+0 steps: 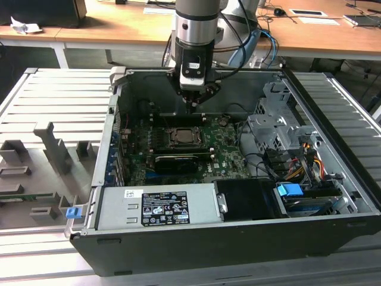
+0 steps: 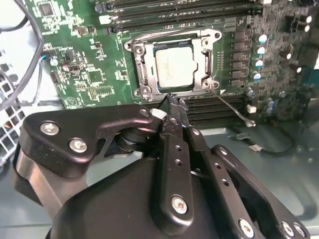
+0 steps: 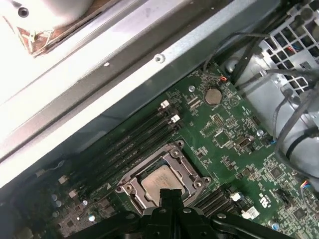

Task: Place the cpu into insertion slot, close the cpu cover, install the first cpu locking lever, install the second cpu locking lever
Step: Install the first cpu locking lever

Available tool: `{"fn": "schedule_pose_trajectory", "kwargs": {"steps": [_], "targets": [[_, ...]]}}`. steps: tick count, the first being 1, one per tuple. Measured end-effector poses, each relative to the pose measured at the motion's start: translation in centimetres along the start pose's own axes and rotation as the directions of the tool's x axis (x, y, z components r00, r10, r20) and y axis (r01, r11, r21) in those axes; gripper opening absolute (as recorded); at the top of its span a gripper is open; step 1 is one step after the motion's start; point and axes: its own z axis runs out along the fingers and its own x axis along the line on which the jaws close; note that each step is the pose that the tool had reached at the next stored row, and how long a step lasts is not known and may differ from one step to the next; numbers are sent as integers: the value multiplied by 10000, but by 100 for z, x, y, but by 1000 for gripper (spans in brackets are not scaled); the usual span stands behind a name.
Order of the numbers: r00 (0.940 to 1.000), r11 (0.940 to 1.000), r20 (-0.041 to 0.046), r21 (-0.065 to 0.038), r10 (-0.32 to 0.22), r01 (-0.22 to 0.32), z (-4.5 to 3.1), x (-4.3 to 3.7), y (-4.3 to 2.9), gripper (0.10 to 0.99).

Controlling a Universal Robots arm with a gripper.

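Hand (image 2: 172,103), fingers closed on nothing, points down just above the seated cpu (image 2: 173,69).

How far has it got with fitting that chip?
The cpu lies in the slot, and the cover looks closed over it. The gripper, shut, hovers by the slot's edge. One lever sticks out at an angle, so the locking looks unfinished.
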Motion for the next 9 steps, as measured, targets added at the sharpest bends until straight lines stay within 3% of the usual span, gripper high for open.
{"fn": "schedule_pose_trajectory", "kwargs": {"steps": [4,6,7,9], "targets": [[9959,9959,-32,-5,-905,905,0,0,0,106],[9908,9909,-47,-9,-1349,1349,0,0,0,106],[9808,9808,-67,-15,-1948,1948,0,0,0,106],[9647,9648,-91,-23,-2631,2630,0,0,0,106]]}}
